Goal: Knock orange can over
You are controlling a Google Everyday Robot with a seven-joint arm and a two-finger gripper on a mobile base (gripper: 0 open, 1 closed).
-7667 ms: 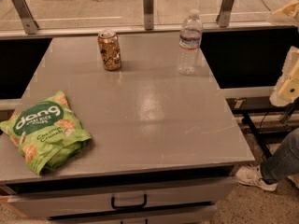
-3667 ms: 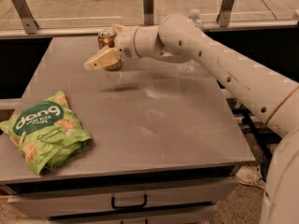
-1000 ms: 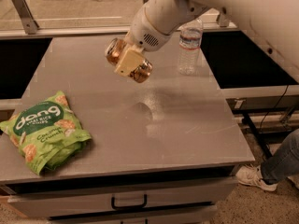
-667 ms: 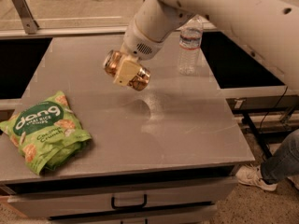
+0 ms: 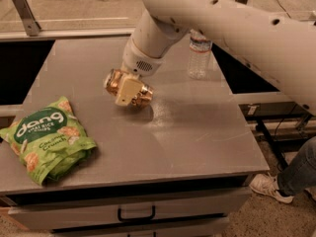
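Observation:
The orange can [image 5: 114, 80] lies tilted almost on its side in my gripper [image 5: 127, 90], low over the middle of the grey table [image 5: 197, 127]. Its silver top points left and its other end shows to the right of the cream finger [image 5: 125, 90]. The gripper is opening around the can. My white arm comes down from the upper right and hides part of the can. I cannot tell whether the can touches the tabletop.
A clear plastic water bottle [image 5: 199, 53] stands upright at the back right of the table. A green bag of rice chips [image 5: 45, 138] lies at the front left. A person's shoe [image 5: 266, 187] and leg are on the floor at right. A drawer handle [image 5: 136, 215] sits below the front edge.
The gripper has carried the can from the back of the table forward and down, tipping it from upright to nearly on its side. The bottle and bag have not moved.

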